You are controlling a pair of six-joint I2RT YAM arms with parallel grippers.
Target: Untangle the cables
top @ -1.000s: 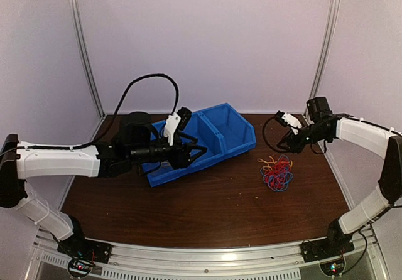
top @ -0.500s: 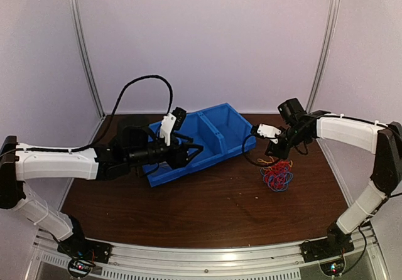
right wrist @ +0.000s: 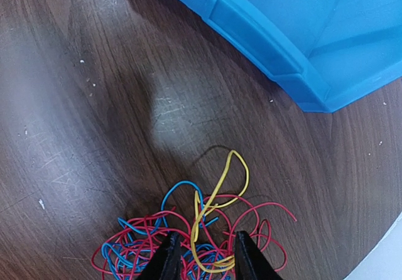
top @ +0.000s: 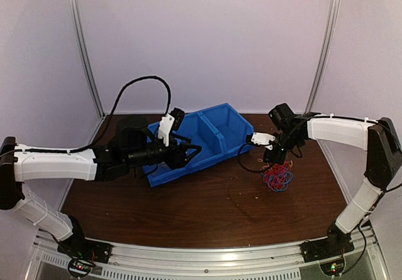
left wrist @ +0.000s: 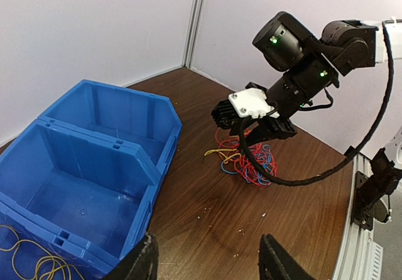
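While the right end effector stands apart, close on one yellow strand of the cables between its jaws.

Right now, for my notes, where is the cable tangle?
Top view: the cable tangle lies right of centre on the table, beside the bin, under the right gripper.

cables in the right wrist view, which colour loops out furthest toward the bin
The yellow cable: its long loop reaches out of the tangle toward the blue bin, while the red cable and blue cable stay bunched.
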